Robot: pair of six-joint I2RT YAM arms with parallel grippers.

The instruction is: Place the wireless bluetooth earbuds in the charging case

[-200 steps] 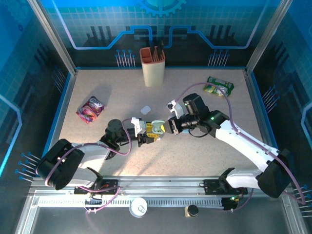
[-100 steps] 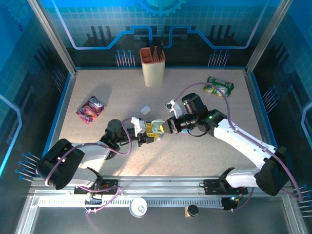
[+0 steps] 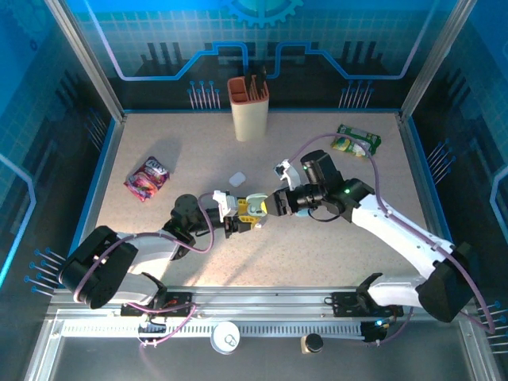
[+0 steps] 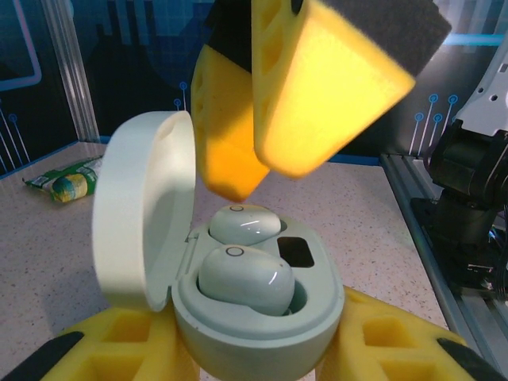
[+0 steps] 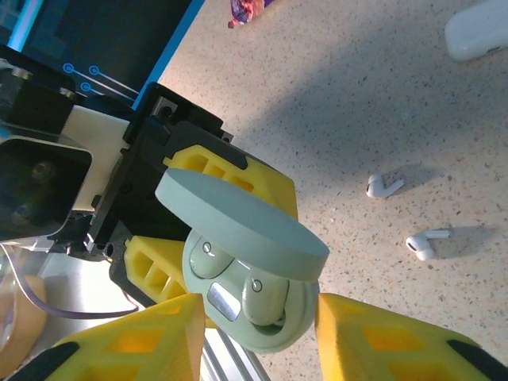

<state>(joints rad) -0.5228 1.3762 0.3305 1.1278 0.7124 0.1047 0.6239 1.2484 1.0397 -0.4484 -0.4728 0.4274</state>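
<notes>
A pale green charging case (image 4: 262, 321) stands with its lid (image 4: 147, 214) swung open, and my left gripper (image 4: 258, 361) is shut on its base. Two pale green wireless bluetooth earbuds lie in its wells, the nearer earbud (image 4: 244, 278) and the farther earbud (image 4: 244, 225). In the right wrist view the case (image 5: 274, 333) shows both buds (image 5: 266, 298) under the lid (image 5: 238, 222). My right gripper (image 5: 258, 337) hangs open over the case, its yellow fingers (image 4: 317, 95) just above the buds and holding nothing. From above, the case (image 3: 252, 208) sits between the two grippers at mid-table.
Two loose white stemmed buds (image 5: 385, 186) (image 5: 425, 242) lie on the speckled table beside a small white case (image 3: 236, 179). A beige holder (image 3: 248, 107) stands at the back. A purple packet (image 3: 148, 176) lies left, a green packet (image 3: 355, 140) back right.
My right gripper has opened from shut and drawn back slightly from the case. The left gripper and the case have stayed put.
</notes>
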